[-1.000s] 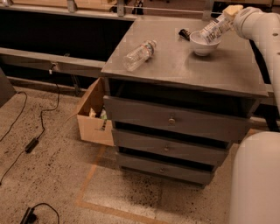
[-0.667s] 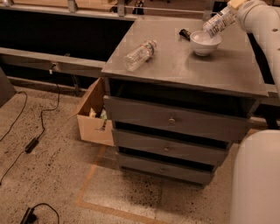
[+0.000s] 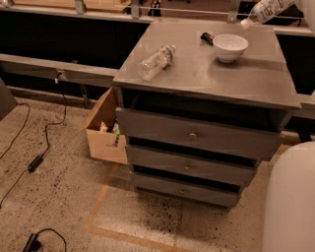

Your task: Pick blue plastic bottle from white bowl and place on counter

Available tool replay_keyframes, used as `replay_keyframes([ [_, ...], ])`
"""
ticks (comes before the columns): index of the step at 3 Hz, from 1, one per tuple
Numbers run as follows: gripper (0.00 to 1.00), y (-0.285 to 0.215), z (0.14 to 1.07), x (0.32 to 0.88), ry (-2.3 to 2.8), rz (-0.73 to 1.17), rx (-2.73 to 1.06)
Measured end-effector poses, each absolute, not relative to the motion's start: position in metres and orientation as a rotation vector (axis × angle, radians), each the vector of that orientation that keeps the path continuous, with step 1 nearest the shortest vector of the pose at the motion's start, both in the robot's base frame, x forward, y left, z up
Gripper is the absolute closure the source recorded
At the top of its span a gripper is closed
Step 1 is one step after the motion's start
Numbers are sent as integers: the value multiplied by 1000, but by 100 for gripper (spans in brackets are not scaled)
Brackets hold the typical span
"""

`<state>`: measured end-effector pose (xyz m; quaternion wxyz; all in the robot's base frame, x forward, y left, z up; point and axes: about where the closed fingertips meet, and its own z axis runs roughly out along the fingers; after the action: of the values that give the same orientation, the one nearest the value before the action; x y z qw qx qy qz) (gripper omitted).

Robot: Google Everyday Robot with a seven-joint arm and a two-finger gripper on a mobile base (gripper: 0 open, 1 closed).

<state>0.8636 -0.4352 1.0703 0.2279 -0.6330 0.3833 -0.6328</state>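
Note:
The blue plastic bottle [image 3: 266, 10] hangs tilted in the air at the top right, cap pointing down-left, above and behind the white bowl [image 3: 230, 47]. My gripper [image 3: 295, 4] is at the top right edge of the camera view, mostly cut off, shut on the bottle's far end. The bowl stands empty on the back right part of the grey counter [image 3: 197, 78]. The counter tops a grey cabinet with three drawers [image 3: 193, 135].
A smaller clear bottle [image 3: 156, 61] lies on its side on the counter's left part. A small dark object [image 3: 206, 38] lies just left of the bowl. An open cardboard box [image 3: 104, 133] and cables [image 3: 37, 160] are on the floor at left. My white body [image 3: 290, 202] fills the lower right.
The bottle has been lifted out of the bowl and carried up and to the right. The bowl is now empty. The gripper has moved up toward the frame's top edge.

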Motion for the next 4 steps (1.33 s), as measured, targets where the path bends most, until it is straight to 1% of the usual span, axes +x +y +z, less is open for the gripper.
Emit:
replay_keyframes([
  [1, 100, -443, 1084, 826, 1288, -1584, -1692],
  [2, 100, -429, 1087, 790, 1501, -1290, -1572],
  [3, 100, -415, 1081, 756, 1654, -1064, -1534],
  [4, 100, -409, 1051, 729, 1821, -882, -1562],
])
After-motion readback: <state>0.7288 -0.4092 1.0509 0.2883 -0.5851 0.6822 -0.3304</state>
